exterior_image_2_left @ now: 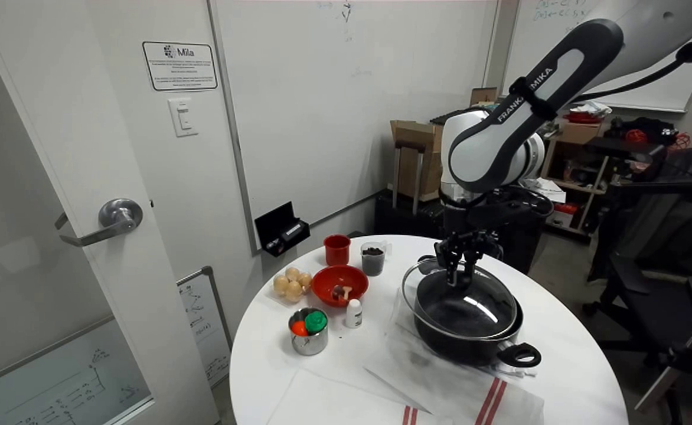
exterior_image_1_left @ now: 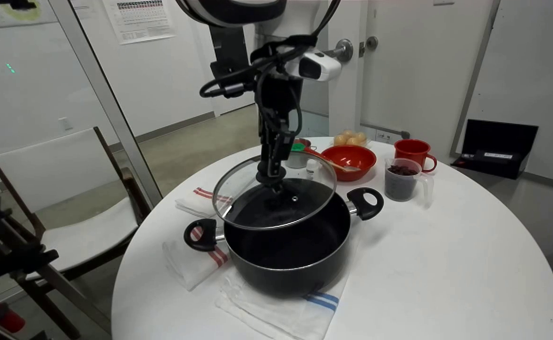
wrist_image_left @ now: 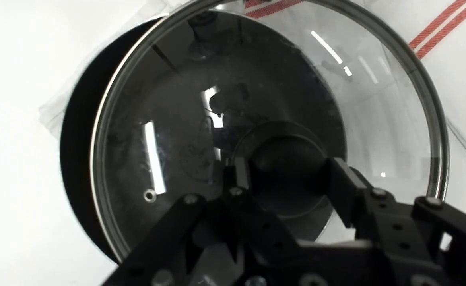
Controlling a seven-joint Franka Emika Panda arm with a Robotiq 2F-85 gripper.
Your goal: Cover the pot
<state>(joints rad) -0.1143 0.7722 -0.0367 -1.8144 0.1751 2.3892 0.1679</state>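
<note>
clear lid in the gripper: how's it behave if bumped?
The lid is probably stiff, given its metal rim. It looks like glass, so it may chip if knocked on the pot. Held by its central knob in the gripper, it could tilt or swivel.

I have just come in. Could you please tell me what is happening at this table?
A robot arm is handling a glass lid: its gripper grips the lid's dark knob from both sides. The lid is over the large black pot but not lined up with it, so part of the pot is open. The pot is not fully covered yet. I cannot tell whether the lid touches it anywhere.
</note>
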